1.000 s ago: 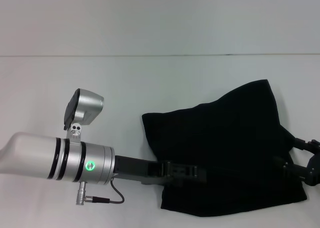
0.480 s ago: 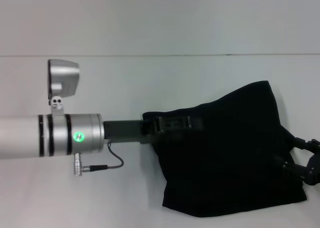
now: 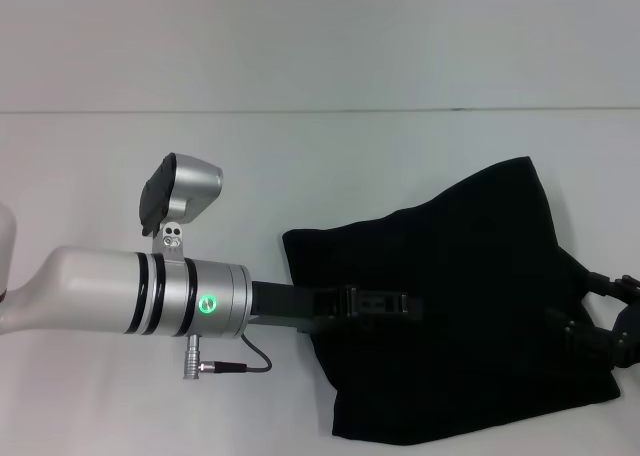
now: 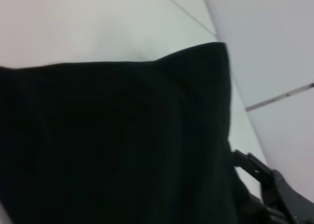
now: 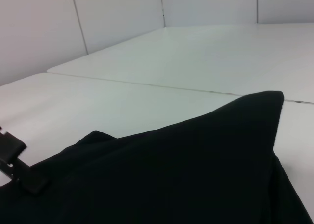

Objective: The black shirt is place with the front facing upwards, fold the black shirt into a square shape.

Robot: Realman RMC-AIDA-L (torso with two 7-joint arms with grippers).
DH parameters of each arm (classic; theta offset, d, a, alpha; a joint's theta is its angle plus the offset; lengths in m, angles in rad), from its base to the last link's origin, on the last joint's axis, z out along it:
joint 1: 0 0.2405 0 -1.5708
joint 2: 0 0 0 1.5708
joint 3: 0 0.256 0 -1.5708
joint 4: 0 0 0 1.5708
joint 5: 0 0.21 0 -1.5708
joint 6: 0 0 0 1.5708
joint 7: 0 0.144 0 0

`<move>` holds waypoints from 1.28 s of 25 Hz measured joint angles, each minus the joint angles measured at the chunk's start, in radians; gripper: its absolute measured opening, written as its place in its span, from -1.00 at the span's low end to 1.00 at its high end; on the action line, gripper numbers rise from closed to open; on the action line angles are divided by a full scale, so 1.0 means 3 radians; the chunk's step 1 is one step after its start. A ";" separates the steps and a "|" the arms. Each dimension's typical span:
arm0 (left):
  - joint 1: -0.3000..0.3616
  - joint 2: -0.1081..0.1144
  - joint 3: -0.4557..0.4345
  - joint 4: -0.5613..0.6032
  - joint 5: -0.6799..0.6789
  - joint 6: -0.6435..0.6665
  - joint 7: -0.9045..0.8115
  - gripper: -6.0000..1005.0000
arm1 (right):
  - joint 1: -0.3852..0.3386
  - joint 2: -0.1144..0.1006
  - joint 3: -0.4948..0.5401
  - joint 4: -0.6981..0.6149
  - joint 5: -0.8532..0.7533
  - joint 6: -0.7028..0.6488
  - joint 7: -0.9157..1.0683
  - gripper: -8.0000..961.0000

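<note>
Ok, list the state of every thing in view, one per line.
black shirt: folded into a rough, uneven block, one corner peaked up, lying on the table, lettering hidden.
left claw: reaching across the shirt's left part, low over the cloth.
right claw: at the shirt's right edge.
table: white, bearing the shirt.

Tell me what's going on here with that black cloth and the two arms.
The robot is folding the black shirt, which lies on the white table as a bunched, partly folded bundle, not yet a neat square. The left gripper reaches in low over the shirt's left side, and the right gripper sits at its right edge. Neither one actually grips the cloth.
</note>
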 joint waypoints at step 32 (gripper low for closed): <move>0.0052 0.0262 -0.0519 0.0238 0.0687 0.0358 -0.1186 0.84 | -0.0503 0.0069 0.0279 0.0013 -0.0055 -0.0712 -0.0919 0.92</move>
